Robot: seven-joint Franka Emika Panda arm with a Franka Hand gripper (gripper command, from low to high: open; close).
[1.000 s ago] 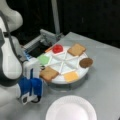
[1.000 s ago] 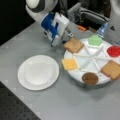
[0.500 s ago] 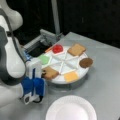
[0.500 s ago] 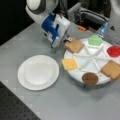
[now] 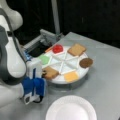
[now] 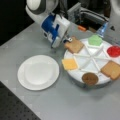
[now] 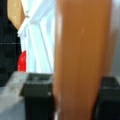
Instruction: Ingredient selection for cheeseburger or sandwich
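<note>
wrist view shows the gripper (image 7: pixel 75 100) pinching a toast square (image 7: pixel 80 55) by its edge between the two fingers. this toast (image 6: pixel 74 45) sits at the tray (image 6: pixel 96 58) rim, near the empty plate (image 6: pixel 37 72). i judge such a thin edge grip could slip and drop it.

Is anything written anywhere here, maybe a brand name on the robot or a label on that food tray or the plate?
None: no readable text, number or sign shows in any view.
The gripper, at a toast square: blue and white housing, no legible marking.
The divided tray and the paper plate: plain white, no print.
</note>
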